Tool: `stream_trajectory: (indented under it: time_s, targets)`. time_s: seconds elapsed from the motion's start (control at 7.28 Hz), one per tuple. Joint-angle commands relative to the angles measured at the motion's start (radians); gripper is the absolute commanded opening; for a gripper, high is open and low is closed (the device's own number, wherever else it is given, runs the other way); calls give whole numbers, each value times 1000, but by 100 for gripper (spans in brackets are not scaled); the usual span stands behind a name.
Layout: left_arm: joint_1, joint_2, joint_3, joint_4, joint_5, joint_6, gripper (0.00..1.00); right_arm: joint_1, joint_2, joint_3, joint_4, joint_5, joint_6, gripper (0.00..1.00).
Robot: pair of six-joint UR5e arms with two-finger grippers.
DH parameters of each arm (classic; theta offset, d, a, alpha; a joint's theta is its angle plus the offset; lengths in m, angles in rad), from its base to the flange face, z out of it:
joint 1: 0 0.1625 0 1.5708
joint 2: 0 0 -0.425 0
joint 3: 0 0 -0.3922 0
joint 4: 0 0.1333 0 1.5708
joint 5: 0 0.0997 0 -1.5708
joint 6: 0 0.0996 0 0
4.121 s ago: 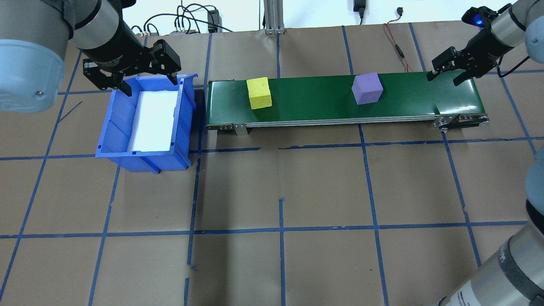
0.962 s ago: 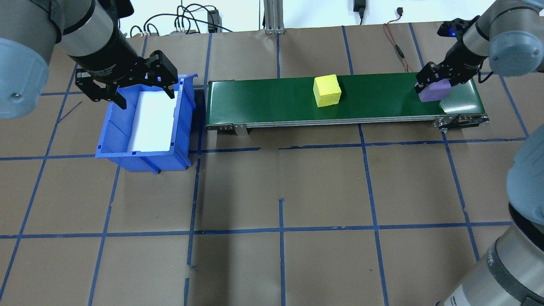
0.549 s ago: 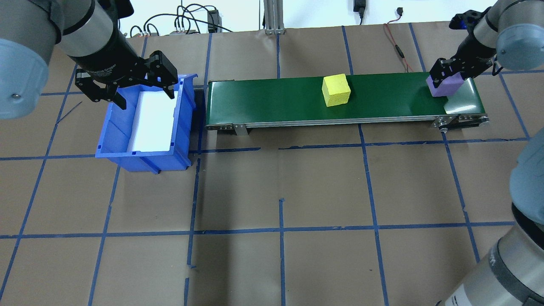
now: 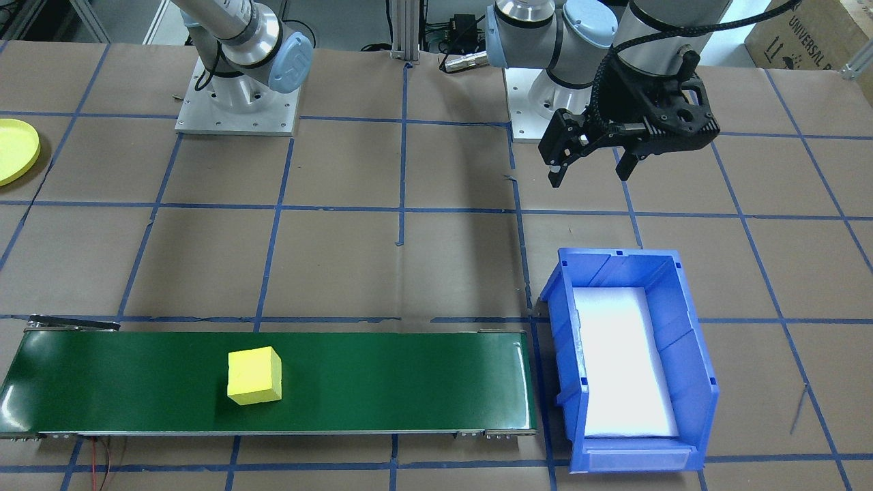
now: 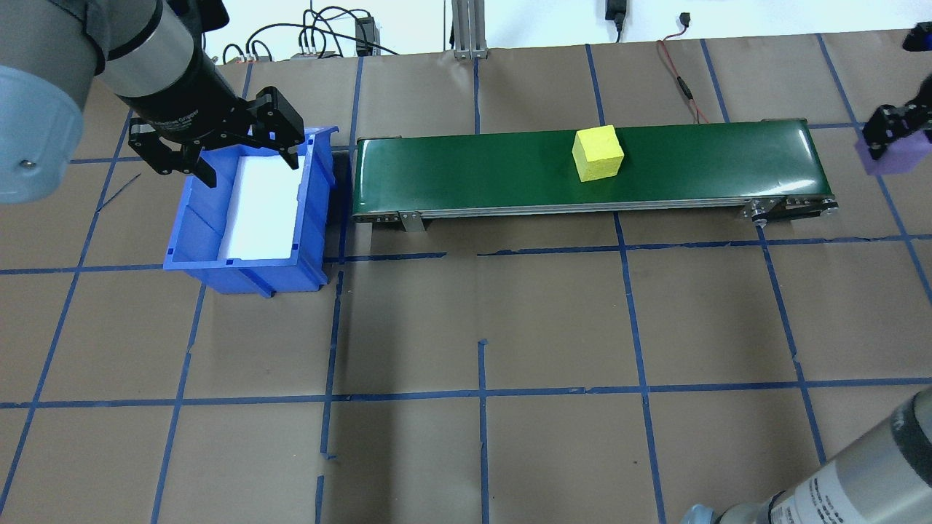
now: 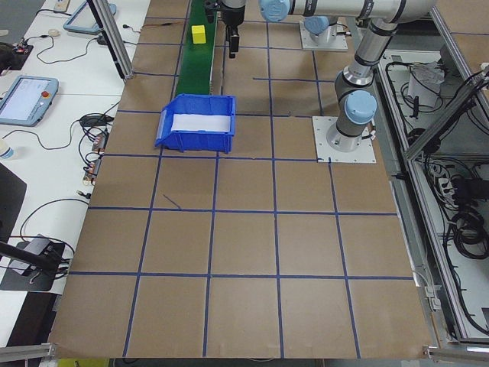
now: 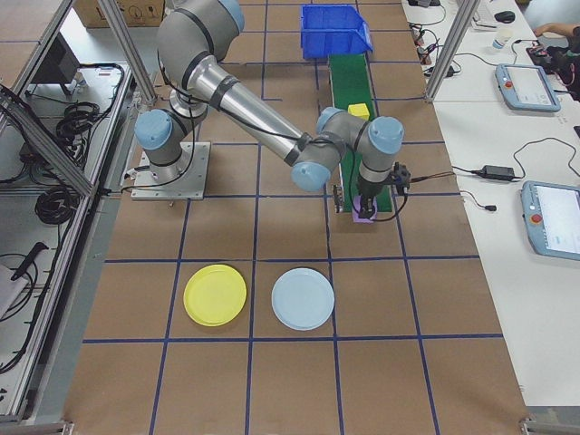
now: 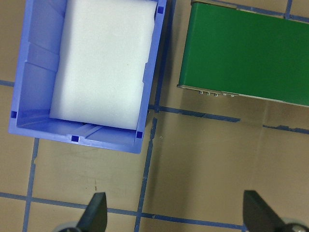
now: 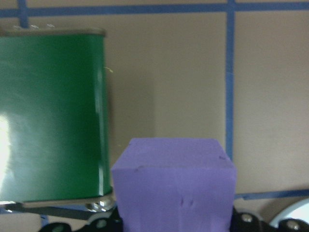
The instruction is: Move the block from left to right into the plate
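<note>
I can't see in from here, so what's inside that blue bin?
The blue bin holds only a white foam pad lying flat on its floor; no block is in it. Whatever lies under the pad is covered.

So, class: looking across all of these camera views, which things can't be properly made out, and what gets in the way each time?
- Right gripper: overhead, cut off by the right edge; its fingertips are behind the purple block in the right wrist view.
- Yellow plate: front-facing view, cropped by the left edge.
- Pale plate: right wrist view, only a corner sliver shows.
- Yellow block: left view, too small for detail.
- Bin floor: covered by a white pad.
</note>
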Motion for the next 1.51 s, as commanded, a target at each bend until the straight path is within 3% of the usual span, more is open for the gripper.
stream_trajectory:
  time_s: [0.0, 0.41, 0.55, 0.69, 0.82, 1.24, 1.37]
  targets:
    - [1, 0, 0, 0, 0, 0, 100, -218, 2, 58, -3, -25, -231, 31]
    - [0, 0, 0, 0, 0, -2, 100, -404, 47, 86, -60, -13, -455, 32]
    - [1, 0, 0, -2, 0, -2, 100, -407, 51, 89, -81, -13, -461, 38]
    - [0, 0, 0, -2, 0, 0, 100, -408, 52, 94, -81, -13, -459, 74]
    - [1, 0, 0, 0, 0, 0, 100, -408, 50, 94, -78, -12, -456, 100]
    - [1, 0, 0, 0, 0, 0, 100, -401, 35, 89, -71, -9, -441, 100]
    - [1, 0, 0, 0, 0, -2, 100, -371, 18, 80, -55, 37, -429, 100]
